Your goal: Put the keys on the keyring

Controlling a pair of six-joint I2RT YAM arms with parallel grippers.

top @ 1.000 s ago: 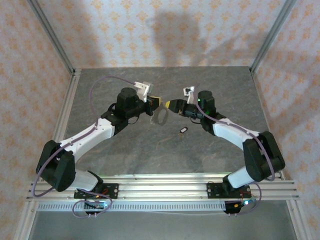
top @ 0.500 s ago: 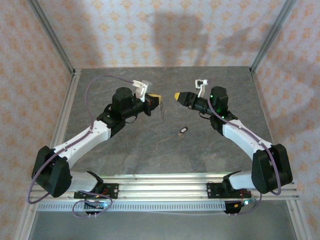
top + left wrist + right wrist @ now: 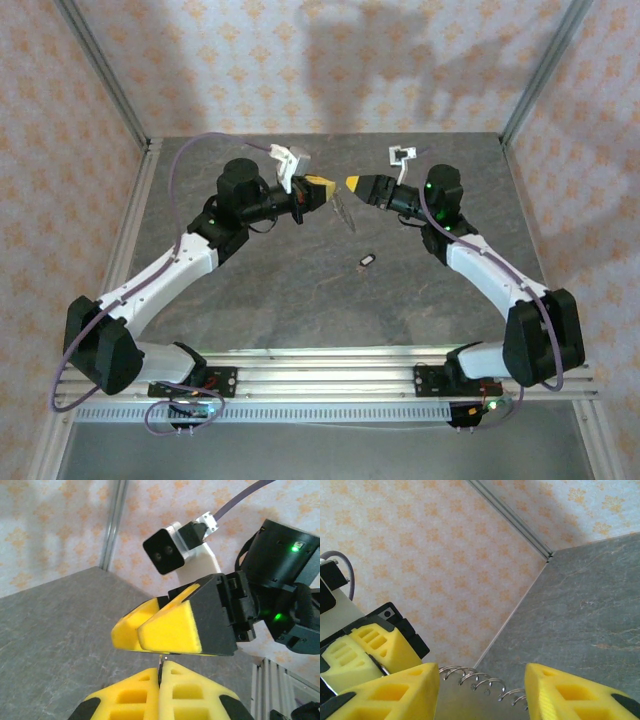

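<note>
Both arm bases are mounted at the near edge of the bench [image 3: 300,310]. The key [image 3: 367,261], a small dark oblong piece with a light end, lies flat on the bench surface slightly right of centre. It is closer to the near edge than either gripper is and touches neither.

Beyond the key, over the far half of the bench, the left gripper [image 3: 324,186] and the right gripper [image 3: 353,183] face each other tip to tip above the surface, close together but apart.

The left gripper is closed. In the left wrist view its yellow fingers [image 3: 195,695] meet with a thin metal piece clamped between them. The keyring [image 3: 343,212], a thin pale loop, hangs from these fingertips, slanting down and to the right, below the gap between the two grippers.

The right gripper is open and holds nothing. In the right wrist view its yellow fingers [image 3: 395,692] stand well apart, and coiled wire of the keyring appears in the gap between them. Whether the wire lies within their reach cannot be determined.

The patterned wall [image 3: 300,70] rises behind the far edge of the bench.
</note>
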